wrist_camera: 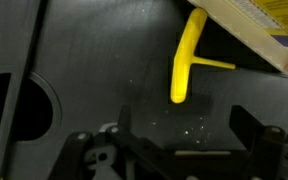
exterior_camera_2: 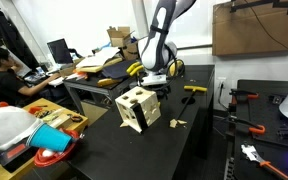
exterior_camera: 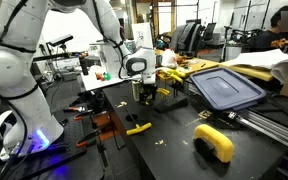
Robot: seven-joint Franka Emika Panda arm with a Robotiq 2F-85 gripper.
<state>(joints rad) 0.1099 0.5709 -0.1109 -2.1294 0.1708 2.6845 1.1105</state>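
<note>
Yellow T-shaped peg (wrist_camera: 187,65) lies flat on the black table (exterior_camera_2: 216,135), close by the wooden box (exterior_camera_2: 137,108). In the wrist view the short leg of the peg points right toward the wooden box and its long bar reaches up near the edge of the wooden box (wrist_camera: 246,38). I cannot tell if the peg touches the box there. In both exterior views another yellow peg (exterior_camera: 137,127) (exterior_camera_2: 194,89) rests on the table, a little way from the box. The gripper is wide open, and its two fingers (wrist_camera: 246,122) have nothing between them. It is up in the air, above the table and just beside the box, and it does not touch the peg. In both exterior views the gripper (exterior_camera: 142,86) (exterior_camera_2: 154,86) hangs from the white arm (exterior_camera_2: 164,25), close beside the box. The box has holes in its sides. Farther from the box in an exterior view sit a big blue lid (exterior_camera: 224,88) and a fat yellow block (exterior_camera: 215,142). A small wooden bit (exterior_camera_2: 179,124) lies on the table right by the box.
</note>
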